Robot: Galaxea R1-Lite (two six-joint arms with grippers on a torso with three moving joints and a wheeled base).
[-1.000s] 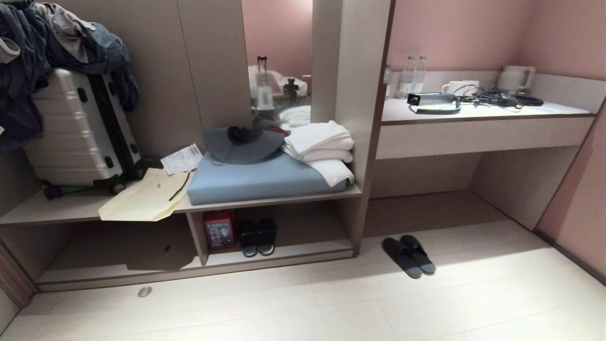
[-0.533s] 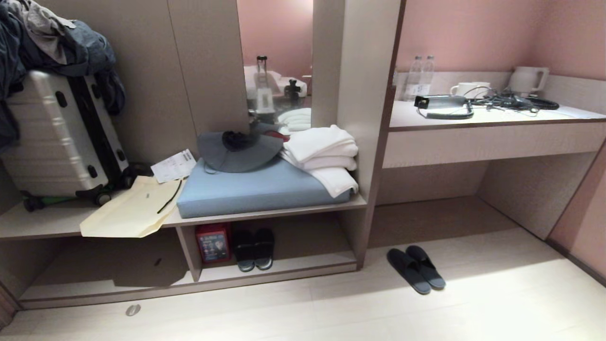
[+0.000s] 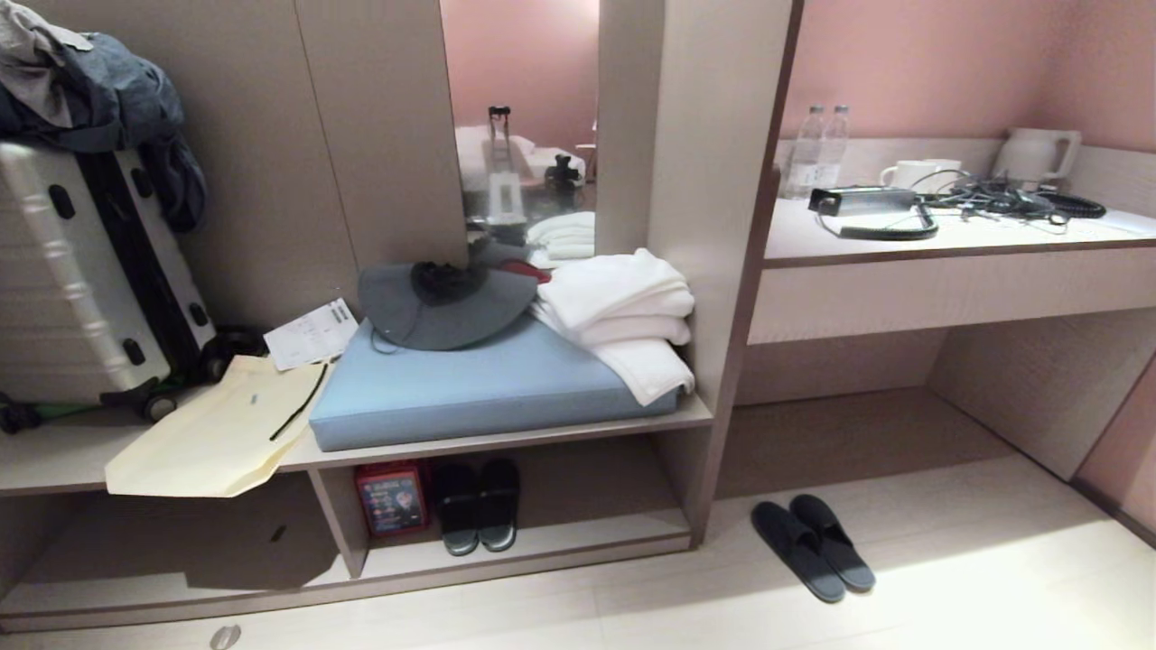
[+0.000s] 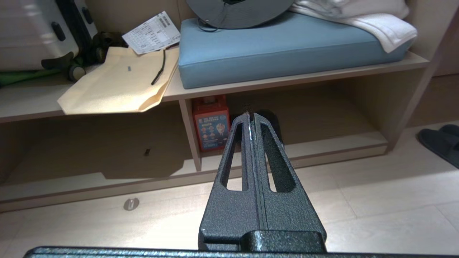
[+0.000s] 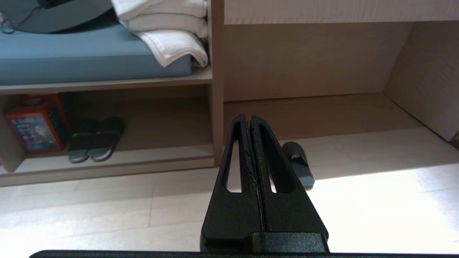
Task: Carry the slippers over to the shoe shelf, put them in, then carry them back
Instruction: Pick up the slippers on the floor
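Nothing done yet: the flat dark grey fabric slippers [image 3: 813, 548] lie on the floor just right of the low beige-wood shoe shelf [image 3: 578, 533], w/ my left gripper [image 4: 251, 116] & right gripper [image 5: 246, 117] both closed, empty, so carry, stow & return all remain.

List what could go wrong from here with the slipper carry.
A similar dark pair already sits in the shoe shelf, so the robot might pick the wrong one. The slippers lie on the floor outside it, toes angled. Both the left gripper and right gripper are shut, so they must open first.
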